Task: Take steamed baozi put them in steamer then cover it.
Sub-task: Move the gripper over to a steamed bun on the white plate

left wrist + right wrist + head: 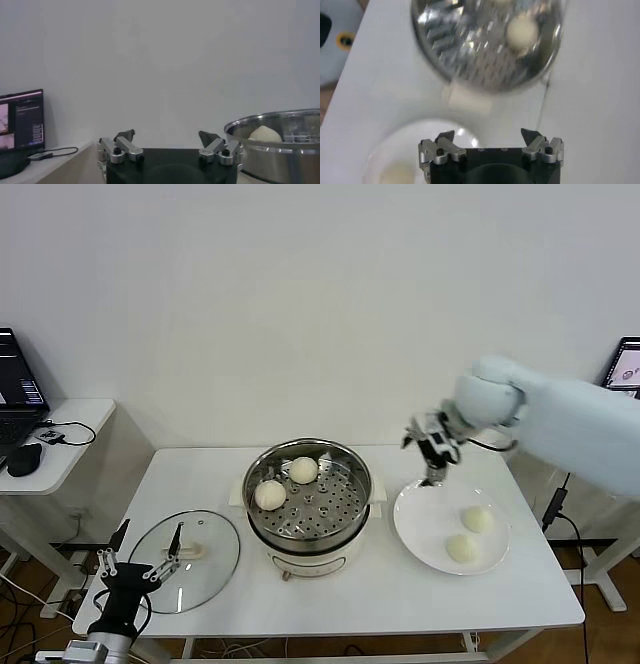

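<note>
White table against a plain wall: the steamer at centre holds two steamed baozi, two more lie on the plate near the right edge beneath the empty, spread right gripper, and the cover lies near the left front corner beside the parked, spread left gripper.

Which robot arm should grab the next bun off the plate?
Probably the right. Its open right claw hovers at the plate's edge, near two buns. The left claw waits by the lid.
</note>
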Controlling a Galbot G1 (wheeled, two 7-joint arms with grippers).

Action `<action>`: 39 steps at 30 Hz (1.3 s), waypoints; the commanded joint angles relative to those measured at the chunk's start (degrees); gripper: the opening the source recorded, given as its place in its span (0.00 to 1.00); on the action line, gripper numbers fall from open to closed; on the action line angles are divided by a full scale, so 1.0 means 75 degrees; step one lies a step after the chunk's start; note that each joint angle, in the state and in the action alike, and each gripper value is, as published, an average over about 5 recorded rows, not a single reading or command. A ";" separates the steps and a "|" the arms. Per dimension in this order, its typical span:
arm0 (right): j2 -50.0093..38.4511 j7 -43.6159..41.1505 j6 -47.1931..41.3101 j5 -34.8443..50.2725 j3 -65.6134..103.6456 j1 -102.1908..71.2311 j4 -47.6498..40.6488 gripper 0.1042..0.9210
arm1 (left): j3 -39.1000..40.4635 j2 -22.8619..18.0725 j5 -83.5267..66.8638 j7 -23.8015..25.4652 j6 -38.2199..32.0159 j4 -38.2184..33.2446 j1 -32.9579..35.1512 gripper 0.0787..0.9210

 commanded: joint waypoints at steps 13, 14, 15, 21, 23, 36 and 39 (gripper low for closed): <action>-0.1500 -0.0067 0.0509 -0.1807 0.2328 -0.4070 0.0136 0.88 | 0.0036 -0.0082 0.0094 0.0005 0.0042 0.0008 0.0014 0.88; -0.1444 -0.0031 0.0514 -0.1821 0.2325 -0.4092 0.0076 0.88 | 0.0034 -0.0087 0.0095 0.0005 0.0043 0.0009 0.0016 0.88; -0.1381 0.0011 0.0520 -0.1836 0.2322 -0.4109 0.0000 0.88 | 0.0031 -0.0091 0.0095 0.0007 0.0042 0.0013 0.0017 0.88; -0.0908 0.0278 0.0477 -0.1843 0.2378 -0.4172 -0.0579 0.88 | -0.0011 -0.0100 0.0087 0.0015 0.0033 0.0049 0.0038 0.88; -0.0770 0.0321 0.0467 -0.1857 0.2409 -0.4186 -0.0763 0.88 | -0.0027 -0.0103 0.0082 0.0019 0.0033 0.0053 0.0044 0.88; 0.0101 0.0470 0.0530 -0.1836 0.2482 -0.4278 -0.1751 0.88 | -0.0070 -0.0112 0.0072 0.0019 0.0031 0.0128 0.0007 0.88; 0.0227 0.0490 0.0506 -0.1794 0.2466 -0.4275 -0.1787 0.88 | -0.0072 -0.0122 0.0073 0.0019 0.0030 0.0140 0.0005 0.88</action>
